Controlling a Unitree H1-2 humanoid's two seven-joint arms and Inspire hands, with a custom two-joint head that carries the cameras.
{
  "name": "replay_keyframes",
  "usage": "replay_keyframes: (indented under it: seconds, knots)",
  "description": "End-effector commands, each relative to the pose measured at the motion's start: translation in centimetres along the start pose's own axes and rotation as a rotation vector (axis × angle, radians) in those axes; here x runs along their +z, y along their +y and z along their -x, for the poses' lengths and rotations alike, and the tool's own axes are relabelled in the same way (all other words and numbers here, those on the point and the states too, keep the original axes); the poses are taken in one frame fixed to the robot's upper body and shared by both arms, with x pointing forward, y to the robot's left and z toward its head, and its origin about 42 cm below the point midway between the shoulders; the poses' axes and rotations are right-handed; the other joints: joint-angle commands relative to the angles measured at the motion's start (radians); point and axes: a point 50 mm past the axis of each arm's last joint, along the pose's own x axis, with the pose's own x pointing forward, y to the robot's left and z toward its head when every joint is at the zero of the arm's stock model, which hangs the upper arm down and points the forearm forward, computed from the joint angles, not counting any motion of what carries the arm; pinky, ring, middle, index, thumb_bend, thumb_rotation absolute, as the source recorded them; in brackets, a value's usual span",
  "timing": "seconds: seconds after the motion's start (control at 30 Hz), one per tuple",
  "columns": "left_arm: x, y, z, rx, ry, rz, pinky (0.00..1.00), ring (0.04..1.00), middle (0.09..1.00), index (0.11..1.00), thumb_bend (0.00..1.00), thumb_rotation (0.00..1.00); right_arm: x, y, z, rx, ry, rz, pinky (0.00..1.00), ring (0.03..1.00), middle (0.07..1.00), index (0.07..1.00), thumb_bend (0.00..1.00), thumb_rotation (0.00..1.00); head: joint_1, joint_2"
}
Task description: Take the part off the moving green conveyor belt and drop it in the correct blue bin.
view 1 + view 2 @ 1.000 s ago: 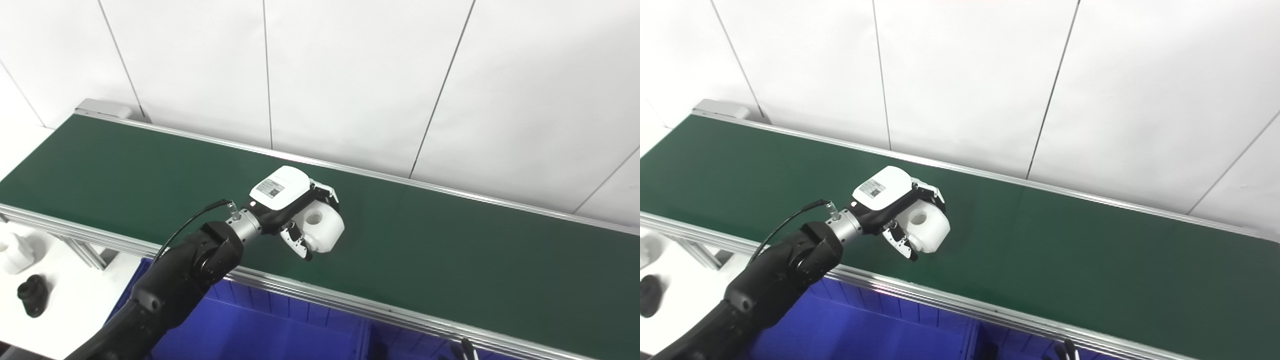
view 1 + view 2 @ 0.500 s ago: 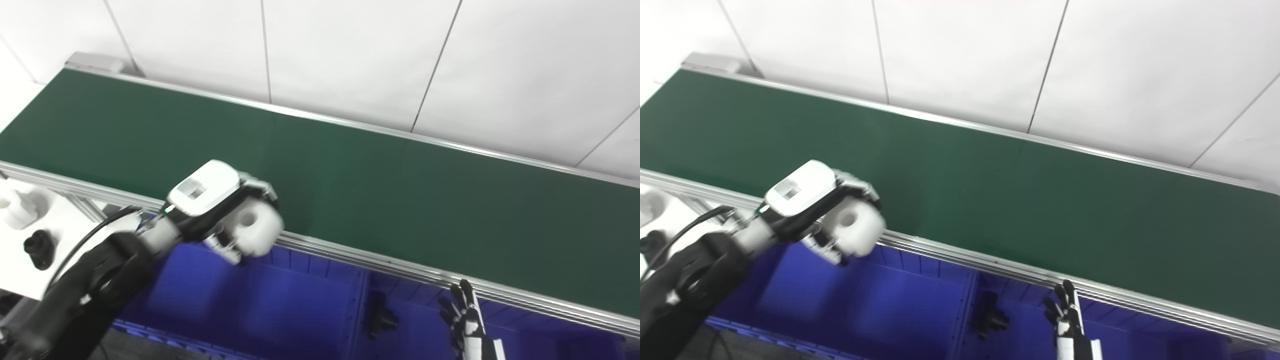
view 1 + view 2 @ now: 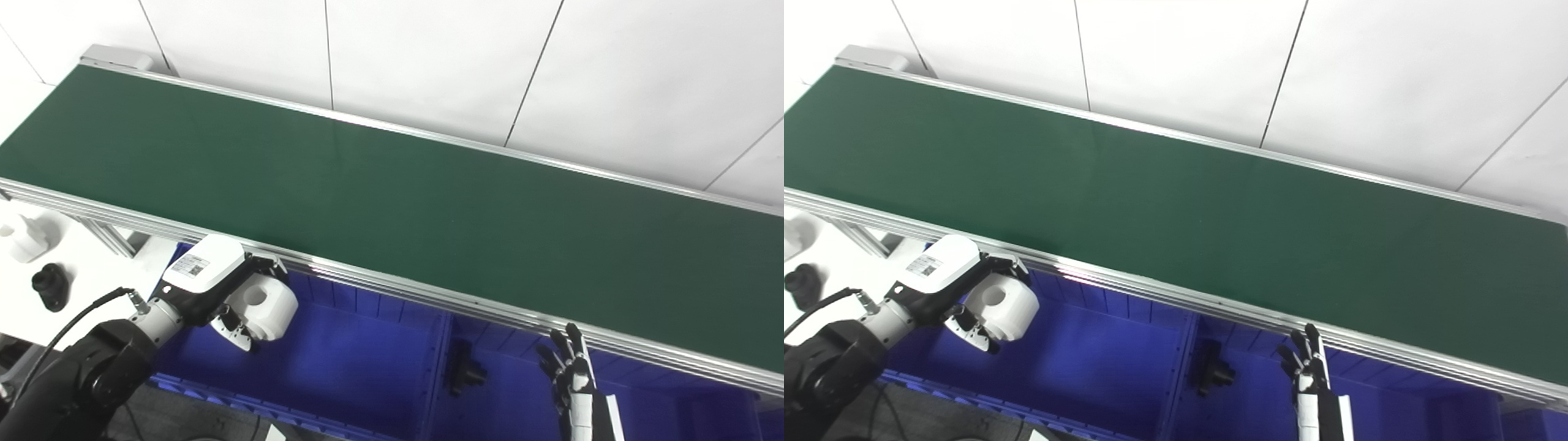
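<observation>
My left hand (image 3: 214, 288) is shut on a white cylindrical part (image 3: 264, 298) with a round hole in its face. It holds the part above the left blue bin (image 3: 343, 361), just in front of the conveyor's near rail. The green conveyor belt (image 3: 392, 190) carries nothing. My right hand (image 3: 572, 380) stands at the bottom right over the right blue bin (image 3: 520, 392), fingers spread and pointing up, holding nothing. In the right eye view the held white part (image 3: 1001, 306) and the right hand (image 3: 1307, 370) show the same way.
A black part (image 3: 465, 373) lies in the right bin beside the divider between the bins. On the white table at the far left sit a white part (image 3: 21, 236) and a black part (image 3: 49, 285). A white panelled wall runs behind the belt.
The camera has tilted down. My left hand carried the white part off the belt, back over the near rail and down over the left bin. The right hand has come into view.
</observation>
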Motion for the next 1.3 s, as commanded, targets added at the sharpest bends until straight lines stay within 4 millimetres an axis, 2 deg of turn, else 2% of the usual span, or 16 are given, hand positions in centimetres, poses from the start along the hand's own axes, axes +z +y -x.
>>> replay_keyframes:
  seconds: [0.0,0.07,0.1,0.13,0.17,0.2,0.23,0.3,0.33,0.5,0.67,0.77,0.87,1.07,1.13,1.27]
  knots:
    - [-0.4,1.7,-0.4,0.046,-0.013,-0.007,0.37,0.46,0.478,0.495,0.52,0.0,0.7,0.4,-0.1,0.007,-0.029,-0.007,0.92,0.895,0.951,1.0,0.83,0.96,-0.001,0.001]
    - [-0.4,1.6,-0.5,0.038,-0.007,0.009,0.38,0.464,0.482,0.493,0.52,0.0,0.7,0.4,0.0,0.004,-0.03,-0.006,0.92,0.895,0.95,1.0,0.83,0.96,-0.002,0.002]
    - [-0.3,1.7,-0.5,0.029,-0.011,0.024,0.43,0.523,0.551,0.493,0.52,0.03,0.8,0.5,0.0,0.001,-0.032,-0.001,0.91,0.893,0.948,1.0,0.83,0.96,-0.003,0.002]
    - [0.0,1.9,-0.4,0.011,-0.015,0.034,0.51,0.613,0.639,0.598,0.75,0.09,0.8,0.5,0.0,-0.001,-0.033,0.003,0.91,0.89,0.946,1.0,0.83,0.96,-0.005,0.002]
    - [0.1,2.0,-0.4,-0.002,-0.019,0.04,0.61,0.732,0.753,0.717,0.9,0.18,0.8,0.5,0.0,-0.002,-0.033,0.005,0.9,0.888,0.944,1.0,0.83,0.97,-0.005,0.002]
    - [0.5,2.3,-0.3,-0.036,-0.015,0.041,0.64,0.772,0.792,0.757,0.95,0.22,0.8,0.5,0.0,-0.001,-0.036,0.007,0.9,0.887,0.943,1.0,0.83,0.97,-0.007,0.002]
    - [0.8,2.6,-0.1,-0.059,-0.011,0.041,0.77,0.905,0.932,0.89,0.98,0.32,0.7,0.5,0.0,0.0,-0.038,0.008,0.9,0.885,0.943,1.0,0.82,0.97,-0.01,0.003]
    - [1.3,3.0,0.1,-0.102,-0.018,0.05,0.84,0.965,0.983,0.96,1.0,0.37,0.7,0.5,0.0,0.001,-0.041,0.009,0.9,0.883,0.942,1.0,0.82,0.97,-0.013,0.004]
    - [1.5,3.1,0.1,-0.115,-0.028,0.051,0.89,0.985,0.995,0.987,1.0,0.39,0.7,0.5,0.0,0.001,-0.041,0.007,0.89,0.882,0.941,1.0,0.82,0.97,-0.013,0.004]
    - [2.5,4.2,0.6,-0.132,-0.07,0.065,0.92,0.988,1.0,1.0,1.0,0.43,0.8,0.7,0.1,-0.001,-0.038,0.004,0.9,0.882,0.942,1.0,0.82,0.97,-0.032,0.012]
    - [4.7,5.8,1.5,-0.073,-0.148,0.186,0.93,1.0,1.0,1.0,1.0,0.55,0.8,0.7,0.1,0.007,-0.036,0.013,0.89,0.885,0.945,1.0,0.83,0.97,-0.034,0.013]
    - [6.7,6.4,1.9,-0.023,-0.192,0.257,0.92,1.0,1.0,1.0,1.0,0.56,0.8,0.8,0.0,0.008,-0.034,0.018,0.89,0.886,0.946,1.0,0.83,0.97,-0.049,0.019]
    - [8.8,6.6,1.9,0.017,-0.233,0.326,0.92,1.0,1.0,1.0,0.92,0.51,0.8,0.9,0.0,0.009,-0.034,0.021,0.88,0.883,0.944,1.0,0.84,0.97,-0.059,0.021]
    - [12.0,5.1,0.2,0.025,-0.243,0.42,0.83,1.0,1.0,1.0,0.9,0.55,0.8,1.5,-0.1,0.017,-0.038,0.032,0.87,0.883,0.947,1.0,0.81,0.99,-0.102,0.023]
    - [12.6,4.5,-0.3,0.018,-0.261,0.406,0.87,1.0,1.0,1.0,0.91,0.59,0.8,1.7,-0.1,0.017,-0.04,0.034,0.87,0.883,0.945,1.0,0.8,0.99,-0.105,0.024]
    - [14.7,2.5,-1.4,0.009,-0.3,0.462,0.91,1.0,1.0,1.0,0.9,0.56,1.0,2.1,0.1,0.015,-0.047,0.032,0.87,0.886,0.946,1.0,0.78,0.99,-0.113,0.031]
